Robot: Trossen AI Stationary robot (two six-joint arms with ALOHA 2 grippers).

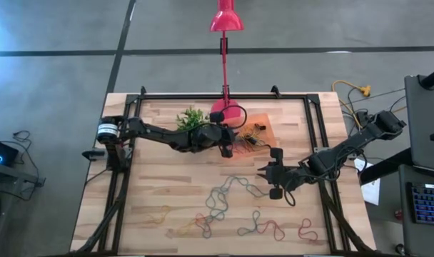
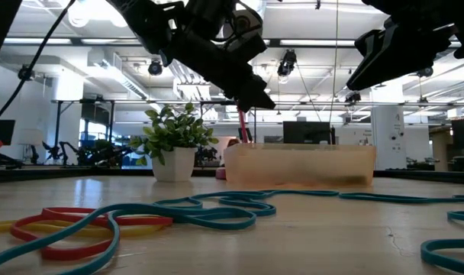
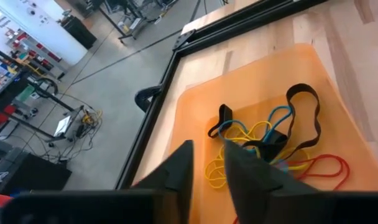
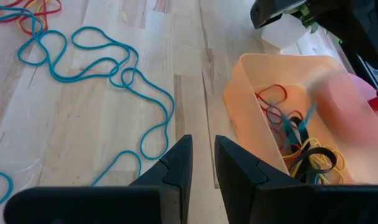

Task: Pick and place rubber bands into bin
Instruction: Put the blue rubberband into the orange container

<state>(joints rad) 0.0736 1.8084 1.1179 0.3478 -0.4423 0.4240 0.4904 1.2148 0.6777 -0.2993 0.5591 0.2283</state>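
Note:
The bin (image 1: pixel 263 123) is a shallow orange tray at the table's far middle. In it lies a tangle of rubber bands (image 3: pixel 270 134), yellow, blue, black and red. My left gripper (image 3: pixel 207 146) hangs over the bin's left part (image 1: pixel 228 148); its fingers stand slightly apart with nothing between them. My right gripper (image 4: pixel 203 142) hovers right of centre (image 1: pixel 263 173), near side of the bin, with a narrow empty gap. More rubber bands (image 1: pixel 228 193) lie flat on the wood toward the near edge, among them a long teal chain (image 4: pixel 96 62).
A small green plant (image 1: pixel 192 118) in a white pot stands left of the bin. A pink lamp's round base (image 1: pixel 228 113) sits just behind the bin, its head (image 1: pixel 225 20) beyond the far edge. A black frame (image 1: pixel 313 135) rims the table.

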